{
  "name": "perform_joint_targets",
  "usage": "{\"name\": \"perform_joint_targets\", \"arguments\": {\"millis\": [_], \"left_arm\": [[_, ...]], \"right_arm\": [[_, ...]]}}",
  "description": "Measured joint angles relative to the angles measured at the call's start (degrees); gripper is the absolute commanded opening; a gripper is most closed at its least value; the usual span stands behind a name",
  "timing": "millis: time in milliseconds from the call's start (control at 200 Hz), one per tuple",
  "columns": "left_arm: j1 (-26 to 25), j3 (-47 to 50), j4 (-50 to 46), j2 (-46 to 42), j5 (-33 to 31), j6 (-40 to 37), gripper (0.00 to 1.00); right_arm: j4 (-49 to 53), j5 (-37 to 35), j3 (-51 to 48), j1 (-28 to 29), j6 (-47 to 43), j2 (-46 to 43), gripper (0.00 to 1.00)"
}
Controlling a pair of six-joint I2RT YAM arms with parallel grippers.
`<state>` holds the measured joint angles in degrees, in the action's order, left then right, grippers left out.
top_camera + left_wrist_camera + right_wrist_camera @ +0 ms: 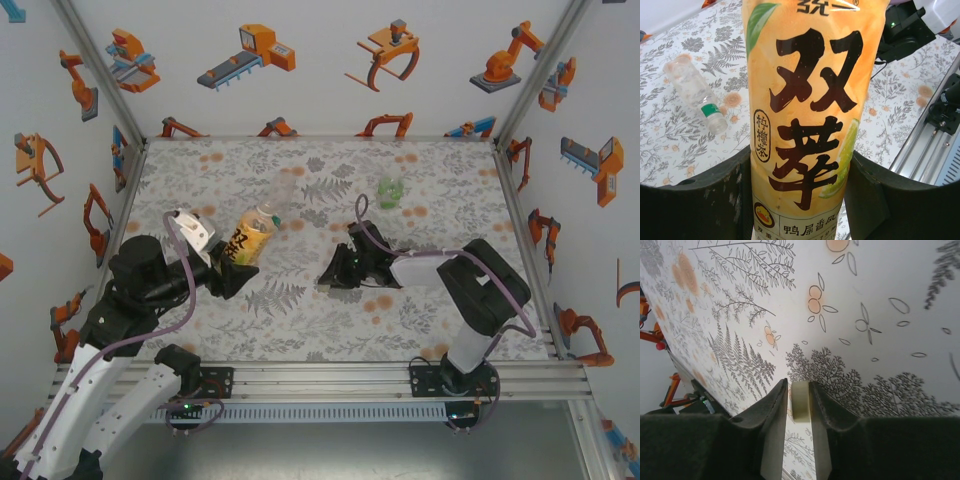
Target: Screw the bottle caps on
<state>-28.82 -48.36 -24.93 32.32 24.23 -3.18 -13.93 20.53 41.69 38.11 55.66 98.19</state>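
Observation:
The amber bottle, with its yellow label and dark writing, is tilted up off the table, and my left gripper is shut on its lower body. My right gripper sits low over the middle of the table, partly open, with a small whitish cap between its fingertips. A plain clear bottle lies toward the back centre. A clear bottle with green on it is at the back right. In the left wrist view a clear bottle with a green band lies on the cloth.
A floral cloth covers the table. The aluminium rail runs along the near edge, and patterned walls close in the back and sides. The right arm's body lies across the right half.

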Motion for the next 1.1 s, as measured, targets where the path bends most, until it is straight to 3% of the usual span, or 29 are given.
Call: {"name": "perform_joint_targets", "arguments": {"millis": [280,516,806,1101], "left_arm": [[0.00,-0.02,0.00,0.00,-0.22,0.00,0.00],[0.00,-0.02,-0.02,0.00,-0.22,0.00,0.00],[0.00,-0.02,-0.02,-0.42,-0.24,0.00,0.00],[0.00,0.00,0.00,-0.87,-0.24,0.00,0.00]], "right_arm": [[8.70,-4.90,2.14,-0.59,-3.32,-2.97,0.41],[21.94,-10.12,12.46,0.20,-6.91,1.01,0.44],[39.08,-20.39,29.29,6.75,-13.29,10.38,0.45],[47.21,-26.29,32.59,11.74,-16.74,12.26,0.44]]}}
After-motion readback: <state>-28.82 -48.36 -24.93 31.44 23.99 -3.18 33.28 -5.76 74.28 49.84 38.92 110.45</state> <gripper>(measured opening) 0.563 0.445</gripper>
